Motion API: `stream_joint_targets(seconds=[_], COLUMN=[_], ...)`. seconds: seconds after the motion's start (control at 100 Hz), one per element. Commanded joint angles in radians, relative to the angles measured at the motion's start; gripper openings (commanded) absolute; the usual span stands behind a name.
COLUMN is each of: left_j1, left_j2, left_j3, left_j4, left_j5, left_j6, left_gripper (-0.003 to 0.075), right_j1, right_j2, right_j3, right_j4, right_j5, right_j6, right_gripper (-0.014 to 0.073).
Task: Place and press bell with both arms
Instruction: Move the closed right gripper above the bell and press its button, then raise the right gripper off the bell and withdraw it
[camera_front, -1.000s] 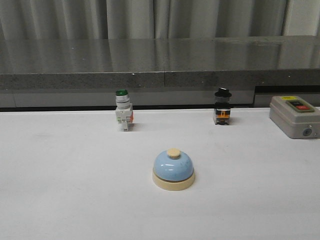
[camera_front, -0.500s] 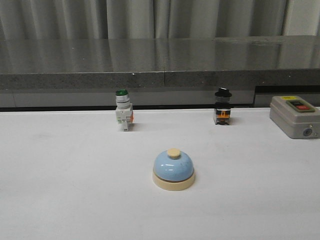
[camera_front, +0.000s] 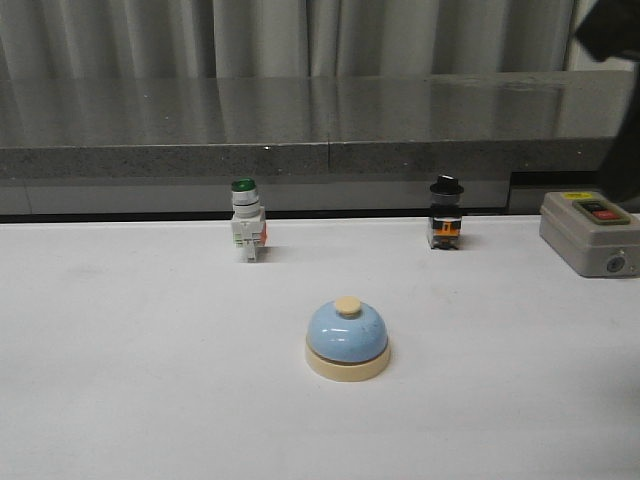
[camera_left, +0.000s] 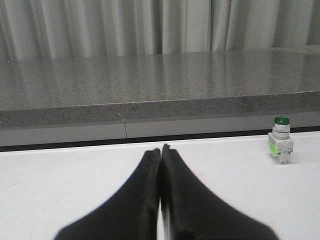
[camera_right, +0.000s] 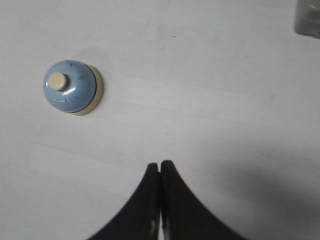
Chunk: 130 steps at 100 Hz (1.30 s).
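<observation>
The light blue bell (camera_front: 347, 339) with its cream base and cream button stands on the white table, near the middle front. It also shows in the right wrist view (camera_right: 72, 88). My right gripper (camera_right: 160, 165) is shut and empty, high above the table and off to the bell's side. A dark part of the right arm (camera_front: 610, 25) shows at the top right of the front view. My left gripper (camera_left: 161, 149) is shut and empty, high over the table; the bell is out of its view.
A green-capped white switch (camera_front: 246, 220) and a black-capped switch (camera_front: 445, 213) stand at the table's back. A grey box with a red button (camera_front: 590, 232) sits at the back right. A dark stone ledge (camera_front: 320, 140) and curtains lie behind.
A dark part of the right arm has come into the top right corner of the front view. The bell and the switches have not moved.
</observation>
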Motion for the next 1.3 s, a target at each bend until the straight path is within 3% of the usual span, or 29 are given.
stream_joint_targets(seconds=[0.0,0.64,1.29], left_j1=[0.000,0.000,0.000], left_j2=[-0.029,-0.029,-0.029], left_j3=[0.044,0.044,0.044], left_j4=[0.000,0.000,0.000], left_j5=[-0.090,-0.090,-0.090], left_j6=[-0.012,-0.012,-0.012], left_gripper=[-0.0020,-0.0020,-0.0020], right_j1=[0.043,0.264,0.287], right_j2=[0.063,0.489,0.608], right_j3=[-0.072,-0.371,-0.410], right_j4=[0.016,0.016,0.016], right_j5=[-0.084,-0.100,-0.056], right_j6=[-0.011,-0.011,-0.011], right_gripper=[-0.0060,-0.0060,-0.0060])
